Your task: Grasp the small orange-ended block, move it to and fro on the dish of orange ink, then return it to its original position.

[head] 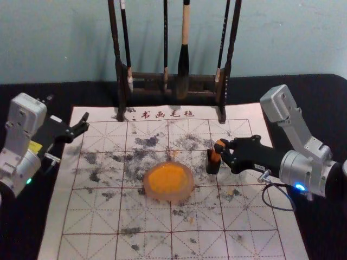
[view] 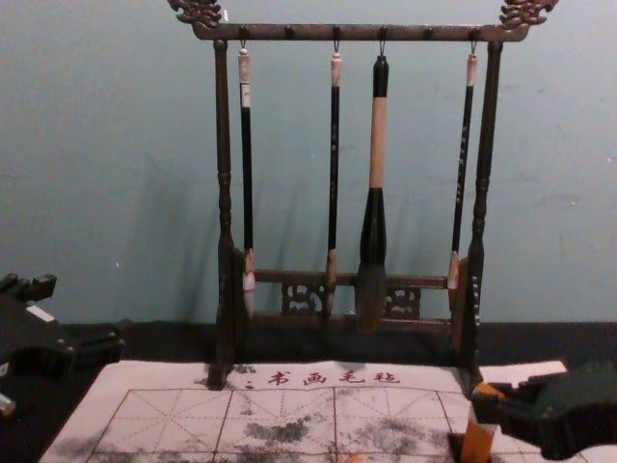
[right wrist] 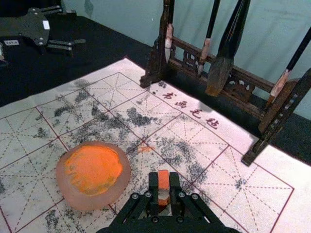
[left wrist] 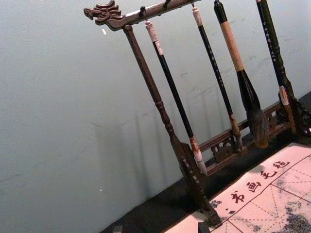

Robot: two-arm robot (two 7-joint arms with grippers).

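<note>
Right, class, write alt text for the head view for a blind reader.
The robot's right gripper holds an orange-ended block beside a dish of orange ink on a gridded mat; the left gripper is open, and brushes hang from a rack.

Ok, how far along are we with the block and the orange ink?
The grasp looks done: the right gripper has its fingers shut on the orange-ended block. In hand now: the block is at the small dark stand, away from the ink dish. I can't tell whether the rubbing has happened; if not, it and the return remain; otherwise, probably just the release.
</note>
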